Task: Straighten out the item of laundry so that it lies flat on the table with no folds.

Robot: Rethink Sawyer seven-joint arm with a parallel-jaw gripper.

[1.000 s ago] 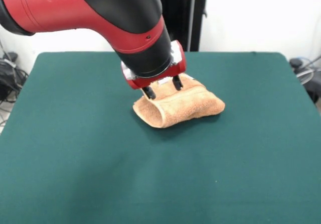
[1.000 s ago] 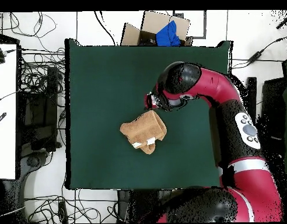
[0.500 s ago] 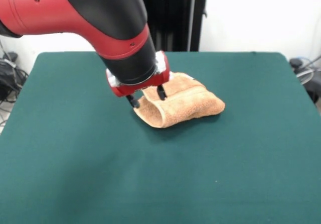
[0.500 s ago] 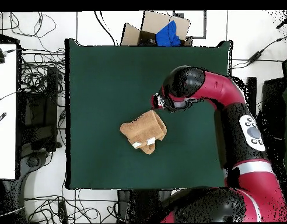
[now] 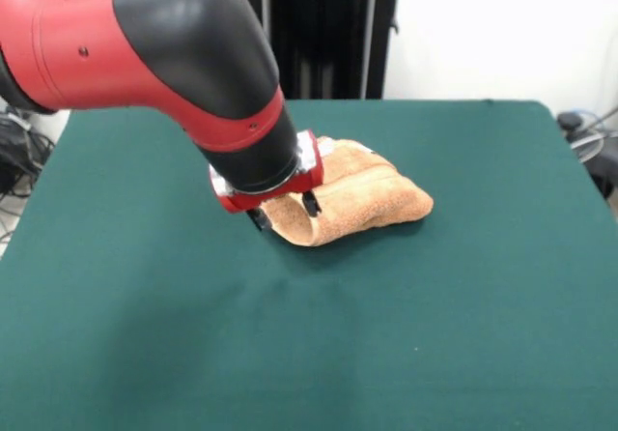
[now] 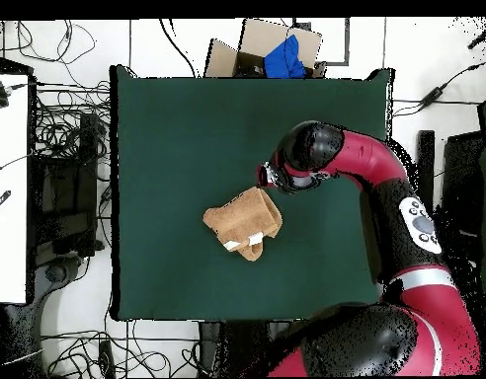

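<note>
Overhead view, white tags [image 6: 255, 239] on towel [image 6: 242, 223]

Towel [image 5: 357, 199] edge hidden behind tool [image 5: 284, 213]

My front camera sits across the table [image 5: 483, 334] from the robot's pedestal, fairly low and close, so the green top fills most of the picture. My overhead camera looks straight down from well above, taking in the whole table [image 6: 168, 138] with floor around it and the pedestal side at the bottom. Both share the tabletop, turned half round; the table's near edge I probably lose in front.
</note>
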